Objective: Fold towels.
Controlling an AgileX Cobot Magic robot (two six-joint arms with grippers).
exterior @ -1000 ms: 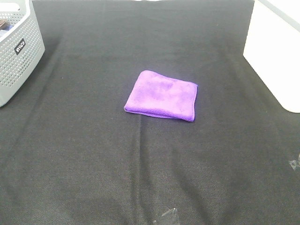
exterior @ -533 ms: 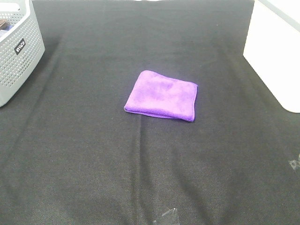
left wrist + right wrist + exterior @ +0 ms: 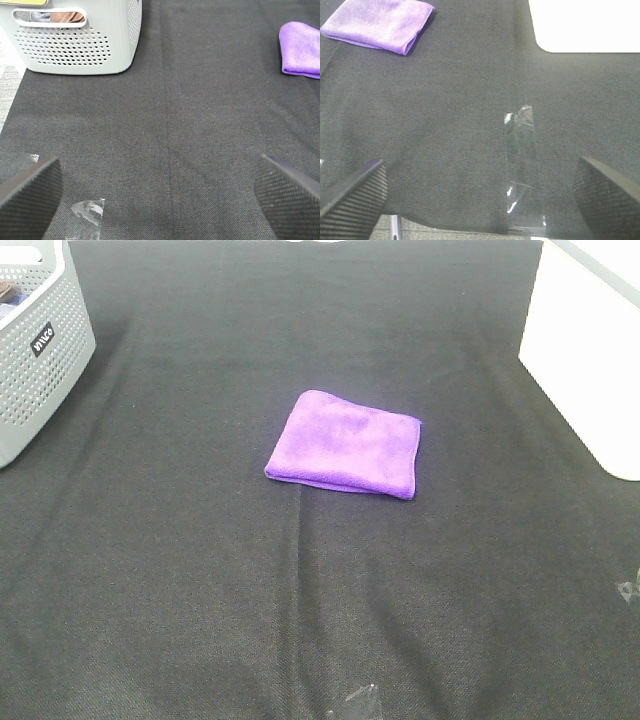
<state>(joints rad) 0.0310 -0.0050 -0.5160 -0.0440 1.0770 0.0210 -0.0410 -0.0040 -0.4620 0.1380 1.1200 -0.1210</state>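
The folded purple towel (image 3: pixel 344 444) lies flat on the black desk (image 3: pixel 200 570), well apart from both tools. The left tool (image 3: pixel 160 190) and right tool (image 3: pixel 480 192) each gape wide, holding nothing.

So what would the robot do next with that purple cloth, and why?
Probably nothing more than a check, or moving it aside: the purple towel already lies folded into a compact layered rectangle on the black mat, and both the left gripper and right gripper are open, empty and well away from it.

even soft light, sharp focus, faint shadows
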